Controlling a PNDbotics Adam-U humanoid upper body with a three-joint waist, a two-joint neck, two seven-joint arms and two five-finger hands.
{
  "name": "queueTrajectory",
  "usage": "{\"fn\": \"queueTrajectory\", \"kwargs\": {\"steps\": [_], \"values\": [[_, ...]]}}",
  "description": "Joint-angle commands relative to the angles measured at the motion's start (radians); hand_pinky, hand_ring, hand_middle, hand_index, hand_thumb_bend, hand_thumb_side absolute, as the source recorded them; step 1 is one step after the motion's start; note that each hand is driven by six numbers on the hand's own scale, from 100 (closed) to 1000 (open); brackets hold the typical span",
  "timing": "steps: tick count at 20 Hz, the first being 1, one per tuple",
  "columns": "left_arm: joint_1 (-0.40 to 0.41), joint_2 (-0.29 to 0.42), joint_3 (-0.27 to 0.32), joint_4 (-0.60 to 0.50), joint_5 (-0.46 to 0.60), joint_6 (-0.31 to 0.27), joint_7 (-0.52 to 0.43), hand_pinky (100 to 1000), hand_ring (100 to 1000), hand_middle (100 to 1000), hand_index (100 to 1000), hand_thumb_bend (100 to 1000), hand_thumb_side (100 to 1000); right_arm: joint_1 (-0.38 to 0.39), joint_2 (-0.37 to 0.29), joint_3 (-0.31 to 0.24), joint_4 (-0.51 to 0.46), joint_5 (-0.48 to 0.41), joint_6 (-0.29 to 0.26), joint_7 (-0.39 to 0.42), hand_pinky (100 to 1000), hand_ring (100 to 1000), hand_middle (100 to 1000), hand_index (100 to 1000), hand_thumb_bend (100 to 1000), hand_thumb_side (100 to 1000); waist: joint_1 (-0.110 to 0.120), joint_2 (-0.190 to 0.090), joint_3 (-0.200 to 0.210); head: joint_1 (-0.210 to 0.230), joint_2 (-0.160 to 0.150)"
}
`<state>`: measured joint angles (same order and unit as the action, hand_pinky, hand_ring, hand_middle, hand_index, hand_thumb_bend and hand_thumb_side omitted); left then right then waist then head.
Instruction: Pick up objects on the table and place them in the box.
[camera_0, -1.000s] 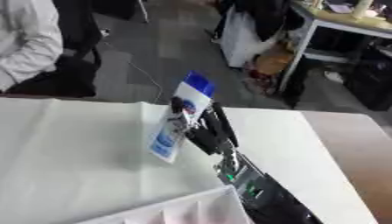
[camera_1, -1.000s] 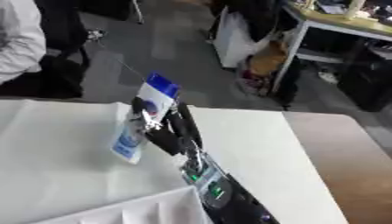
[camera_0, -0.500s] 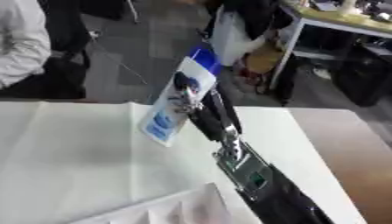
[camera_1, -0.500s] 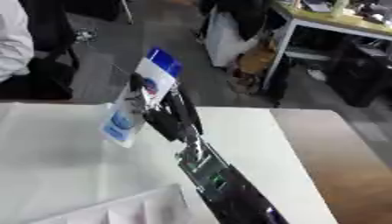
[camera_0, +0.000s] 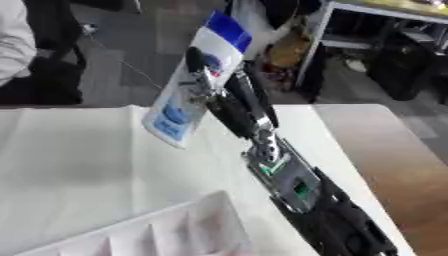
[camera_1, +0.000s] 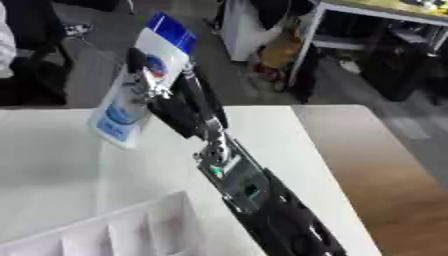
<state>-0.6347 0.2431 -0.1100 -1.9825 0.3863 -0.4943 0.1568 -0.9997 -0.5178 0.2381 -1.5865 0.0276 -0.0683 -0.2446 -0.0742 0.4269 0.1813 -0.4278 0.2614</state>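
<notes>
My right hand (camera_0: 229, 102) is clamped around the white-and-blue bottle (camera_0: 191, 85), holding it tilted in the air above the white table (camera_0: 70, 165), beyond the white box (camera_0: 166, 231).

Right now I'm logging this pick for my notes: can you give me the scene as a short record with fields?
held item: white and blue bottle, tilted, blue top away from the robot
holder: right hand, fingers curled round the bottle
bottle height: lifted off the table
box: white box with dividers at the near edge, below and left of the bottle
left hand: not in view
</notes>
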Motion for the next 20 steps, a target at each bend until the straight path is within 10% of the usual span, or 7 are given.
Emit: {"fn": "queueTrajectory", "kwargs": {"steps": [1,20], "values": [[-0.004,0.019,0.011,-0.017,-0.009,-0.004,0.004,616,612,708,863,599,1000,-0.004,-0.009,-0.001,-0.065,0.012,0.024,0.023,100,100,100,145,100,747,0.007,-0.037,-0.003,-0.012,0.005],[0.064,0.075,0.037,-0.017,-0.052,-0.071,0.028,611,602,705,863,616,1000,0.061,0.1,0.043,-0.153,-0.06,0.114,0.111,100,100,100,148,100,715,0.031,-0.077,-0.035,0.012,0.089]]}}
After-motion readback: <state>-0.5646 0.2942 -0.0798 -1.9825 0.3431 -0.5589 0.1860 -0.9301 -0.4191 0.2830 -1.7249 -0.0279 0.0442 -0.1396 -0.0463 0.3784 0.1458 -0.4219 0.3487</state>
